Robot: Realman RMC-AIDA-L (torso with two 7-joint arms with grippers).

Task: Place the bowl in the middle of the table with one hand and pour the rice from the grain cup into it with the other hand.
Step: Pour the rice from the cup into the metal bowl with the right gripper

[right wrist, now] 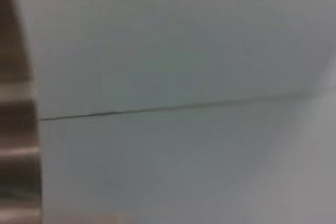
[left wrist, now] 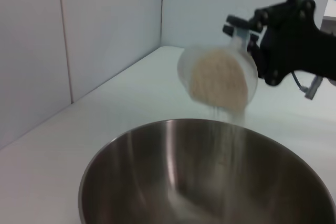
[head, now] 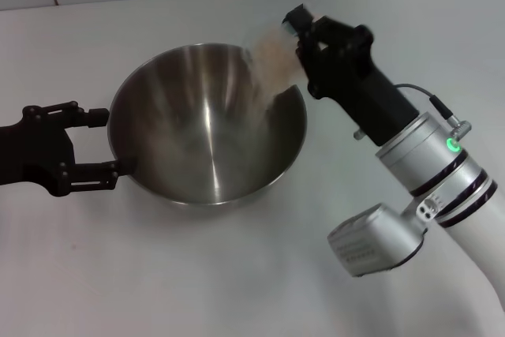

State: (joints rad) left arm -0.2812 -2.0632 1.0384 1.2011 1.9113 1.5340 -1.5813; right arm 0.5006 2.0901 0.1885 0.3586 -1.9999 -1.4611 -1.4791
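Rice point(left wrist: 218, 82), off-white and granular, spills in a thin stream from a small clear plastic grain cup point(left wrist: 220, 77) tipped over the far right rim of a large round stainless-steel bowl point(head: 207, 128). At the left, the black left end effector point(head: 99, 141) holds its two fingers open at the bowl's left rim. The bowl sits mid-bench on the plain white bench point(head: 197, 274). At the right, the black right end effector point(head: 300, 33) clamps the cup. Bare bench lies open in front.
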